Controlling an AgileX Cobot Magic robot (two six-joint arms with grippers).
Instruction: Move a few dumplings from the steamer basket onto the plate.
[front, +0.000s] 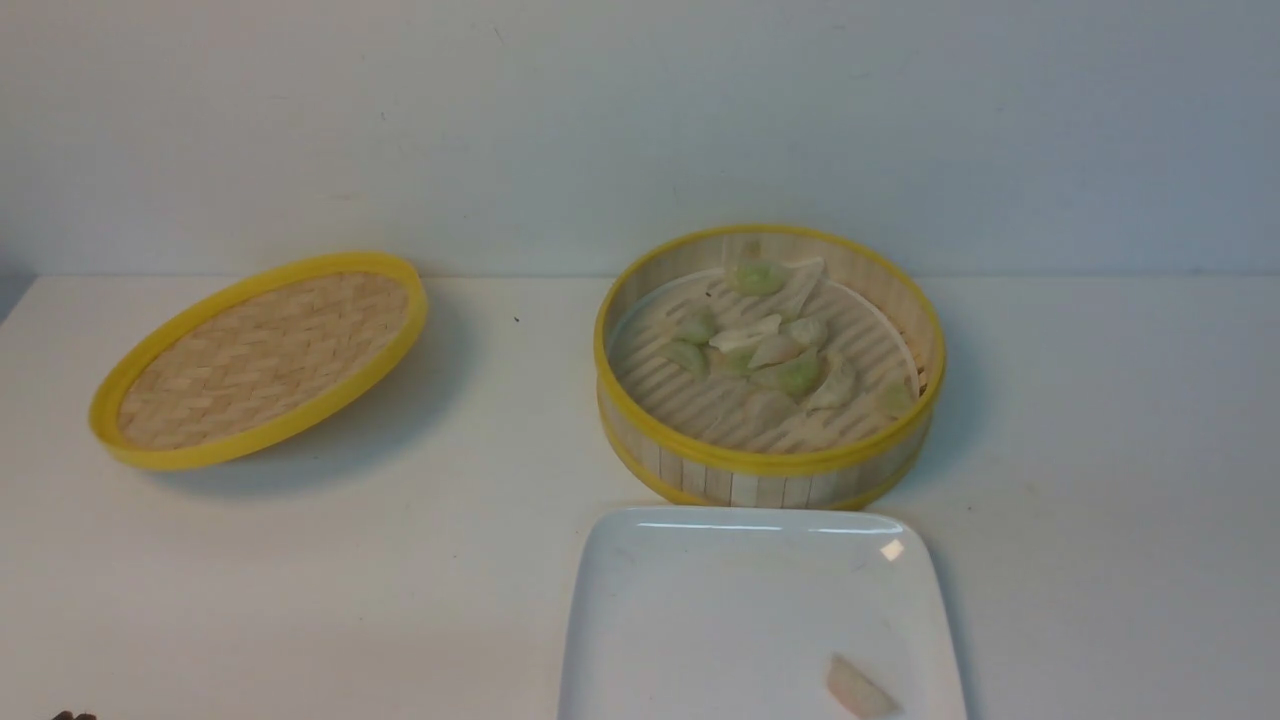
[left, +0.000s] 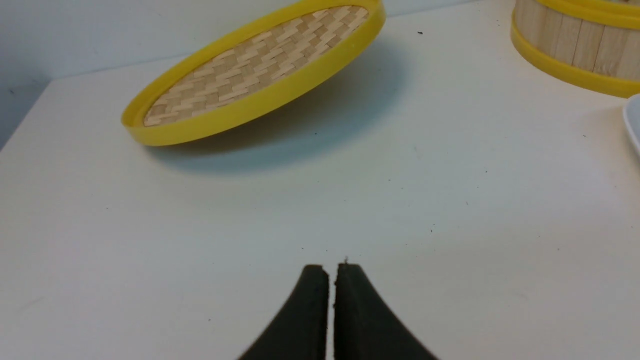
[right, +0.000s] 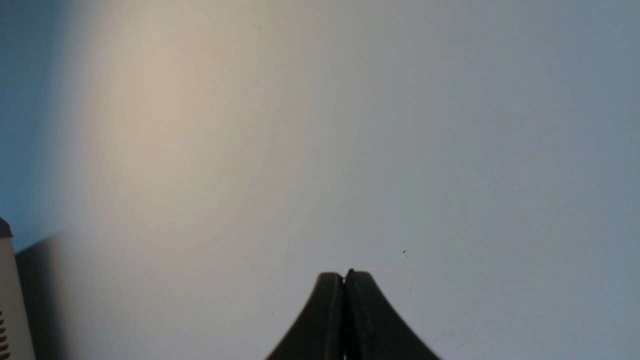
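Observation:
The steamer basket (front: 770, 470) stands mid-table with several pale green and whitish dumplings (front: 775, 345) on its slatted floor. Its wall also shows in the left wrist view (left: 575, 47). The white square plate (front: 700, 620) lies just in front of it, with one whitish-pink dumpling (front: 858, 688) near its front right. The plate's edge shows in the left wrist view (left: 632, 120). My left gripper (left: 331, 272) is shut and empty, low over bare table left of the plate. My right gripper (right: 344, 277) is shut and empty over bare table. Only the tip of my left gripper shows in the front view.
The flat woven yellow-rimmed lid (front: 265, 355) lies tilted at the back left, also in the left wrist view (left: 255, 70). A wall runs behind the table. A pale upright object (right: 10, 300) stands at the edge of the right wrist view.

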